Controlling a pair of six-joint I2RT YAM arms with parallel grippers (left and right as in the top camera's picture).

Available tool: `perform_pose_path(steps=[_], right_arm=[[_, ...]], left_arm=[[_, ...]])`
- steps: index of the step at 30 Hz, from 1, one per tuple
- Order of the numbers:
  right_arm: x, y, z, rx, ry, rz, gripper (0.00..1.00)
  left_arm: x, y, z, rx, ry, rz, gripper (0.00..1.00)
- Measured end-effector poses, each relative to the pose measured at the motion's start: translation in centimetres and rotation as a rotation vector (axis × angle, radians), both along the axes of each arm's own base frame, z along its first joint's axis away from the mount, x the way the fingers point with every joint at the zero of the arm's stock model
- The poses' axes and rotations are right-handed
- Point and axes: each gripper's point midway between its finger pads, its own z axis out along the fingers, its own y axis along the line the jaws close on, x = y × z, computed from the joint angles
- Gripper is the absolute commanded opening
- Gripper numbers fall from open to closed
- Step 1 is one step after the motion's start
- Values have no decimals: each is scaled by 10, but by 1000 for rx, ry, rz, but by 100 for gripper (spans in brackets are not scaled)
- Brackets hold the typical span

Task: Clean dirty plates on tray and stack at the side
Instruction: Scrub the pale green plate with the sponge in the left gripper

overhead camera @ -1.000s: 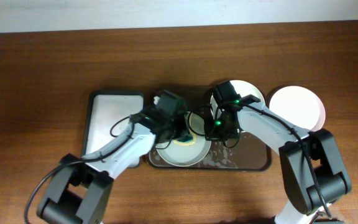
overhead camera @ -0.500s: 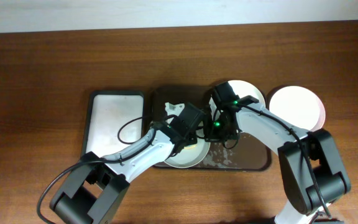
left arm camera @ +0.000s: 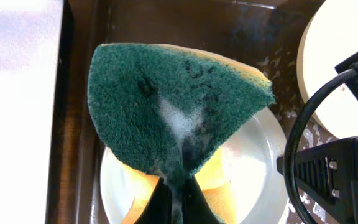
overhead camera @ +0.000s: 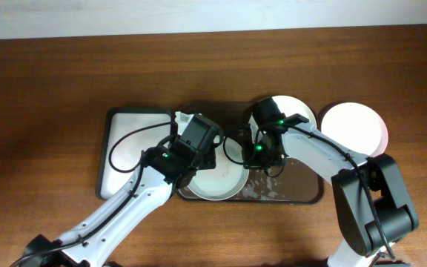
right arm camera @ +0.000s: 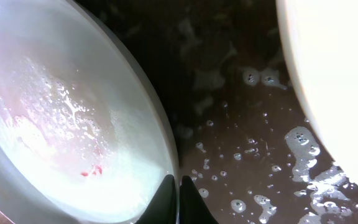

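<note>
Jaws of the left gripper [left arm camera: 179, 194] pinch the sponge [left arm camera: 166, 106], those of the right gripper [right arm camera: 178, 194] pinch the plate [right arm camera: 67, 118] rim; scrubbing seems in hand; next, the sponge should wipe the faint red smear [right arm camera: 92, 171].

This looks like a robotics lab bench staged for dishwashing. A dark wooden table [overhead camera: 43, 81] meets a pale wall [overhead camera: 199, 13] at its far edge. Two cabled robot arms, the left arm [overhead camera: 124, 204] and the right arm [overhead camera: 325, 152], reach in from the near side. They work over a wet, soapy tray [overhead camera: 300, 185] holding a sudsy plate [overhead camera: 217, 182]. A white tray [overhead camera: 136, 119] sits to the left, and there is a foamy green sponge [left arm camera: 173, 112].
</note>
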Motion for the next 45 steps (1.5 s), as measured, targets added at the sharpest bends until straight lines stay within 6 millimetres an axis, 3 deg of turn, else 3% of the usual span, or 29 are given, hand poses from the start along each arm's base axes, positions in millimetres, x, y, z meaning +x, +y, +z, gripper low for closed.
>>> perform_pose_path(steps=[2, 5, 8, 11, 15, 20, 23, 26, 29, 31, 33, 36, 40, 45], right_arm=[[0, 0, 0, 0, 0, 0, 4], [0, 0, 0, 0, 0, 1, 4], [0, 0, 0, -1, 0, 0, 4], [0, -1, 0, -4, 1, 0, 4], [0, -2, -1, -12, 0, 1, 4], [0, -1, 0, -7, 0, 2, 4], [0, 0, 0, -3, -1, 3, 4], [0, 0, 0, 0, -1, 4, 4], [0, 0, 0, 0, -1, 3, 4], [0, 0, 0, 0, 0, 3, 4], [0, 0, 0, 0, 0, 4, 4], [0, 0, 0, 0, 0, 3, 4], [0, 0, 0, -1, 1, 3, 4], [0, -1, 0, -4, -1, 2, 4]], left_arm=[[-2, -4, -6, -34, 35, 30, 0], [-4, -15, -32, -95, 125, 102, 0], [5, -40, -67, -197, 198, 150, 0], [2, -58, -86, -248, 254, 139, 0], [-3, -59, -93, -186, 241, 149, 0], [-6, -23, -94, 36, 174, 225, 0], [-6, -12, -93, 91, 159, 243, 0], [-13, 2, -87, 133, 169, 245, 0], [-11, 11, -57, 100, 126, 223, 0], [-4, 7, -29, 17, 65, 214, 0], [-4, -4, -25, -37, 70, 183, 0], [-8, -27, -38, -124, 135, 125, 0], [-18, -70, -82, -225, 253, 21, 0], [-22, -68, -93, -139, 236, 28, 0]])
